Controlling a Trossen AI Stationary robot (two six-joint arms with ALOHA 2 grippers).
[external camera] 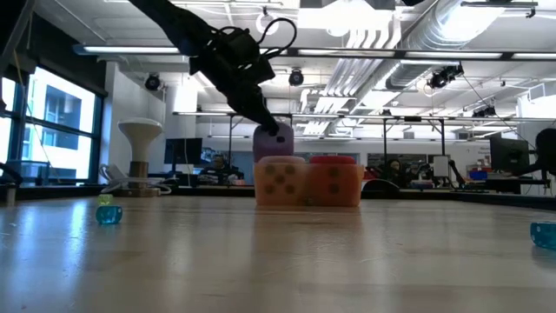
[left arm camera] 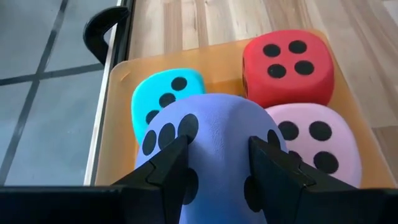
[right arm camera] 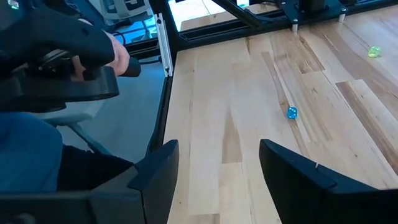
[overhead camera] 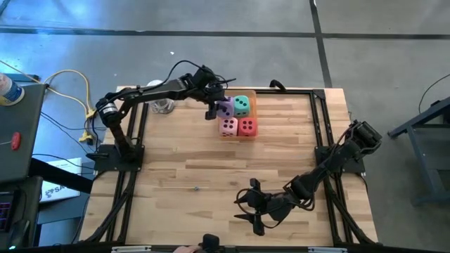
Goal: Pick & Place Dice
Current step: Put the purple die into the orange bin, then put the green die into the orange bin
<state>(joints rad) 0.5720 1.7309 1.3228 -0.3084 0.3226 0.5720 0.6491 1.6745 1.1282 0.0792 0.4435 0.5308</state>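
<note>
purple die (left arm camera: 214, 134) in left fingers (left arm camera: 168, 168), pink die (left arm camera: 317, 140) and teal die (left arm camera: 163, 99) alongside

The purple die (left arm camera: 211, 143) is showing dark pips on a lilac face, while the red die (left arm camera: 287, 67) is showing four black pips, the pink die (left arm camera: 317, 140) is carrying black pips on pale pink, and the teal-green die (left arm camera: 163, 99) is bearing a diagonal row of dark pips. All but the purple die are sitting in a translucent orange tray (left arm camera: 118, 118). The table (right arm camera: 236, 118) is displaying light wood strips in varying tan tones, and both tools are appearing black.
</note>
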